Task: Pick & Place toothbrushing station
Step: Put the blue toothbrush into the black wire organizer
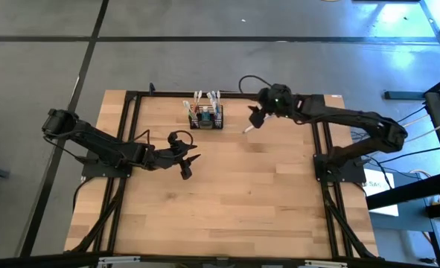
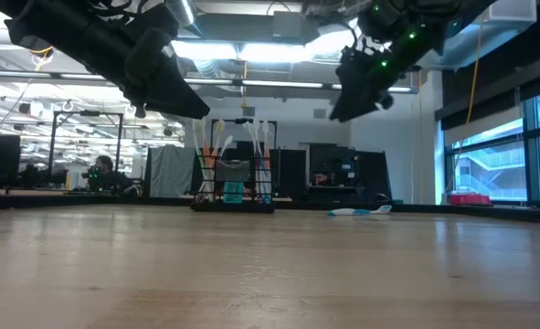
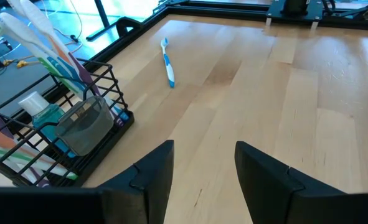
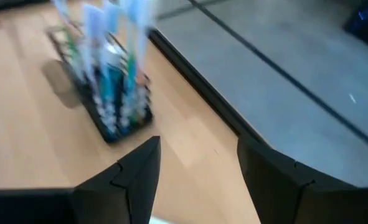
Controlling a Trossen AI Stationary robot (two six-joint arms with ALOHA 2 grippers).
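Small black wire-mesh rectangular basket (image 1: 206,117), the toothbrushing station, stands upright at the far edge of the light wooden slatted table (image 1: 227,201), slightly left of centre and close to the black frame rail. It holds several thin toothbrushes (image 3: 43,46) leaning bristle-end up against the grid walls, a small teal tube with a white cap (image 3: 39,111) and a translucent grey cup (image 3: 84,127); the open grid is presumably what keeps the brushes propped rather than flat. One loose blue-and-white toothbrush (image 3: 168,62) lies flat on the wood to the right of the basket, apart from it, just beneath the right arm's reach in the high view. Right gripper (image 1: 255,117) hangs above the table just right of the basket, near the loose brush, fingers partly open with nothing between them; its wrist view looks down past the fingers at the basket and table edge, though that view is smeared. Left gripper (image 1: 187,160) hovers nearer the table middle, on the near side of the basket and well clear of it, fingers parted to a moderate gap and empty; its wrist view faces the basket's side and the loose brush beyond. Neither tool touches anything. Judgement: both arms look staged for an approach, and the right one seems better placed for either the brush or the basket, which cannot be settled from here.
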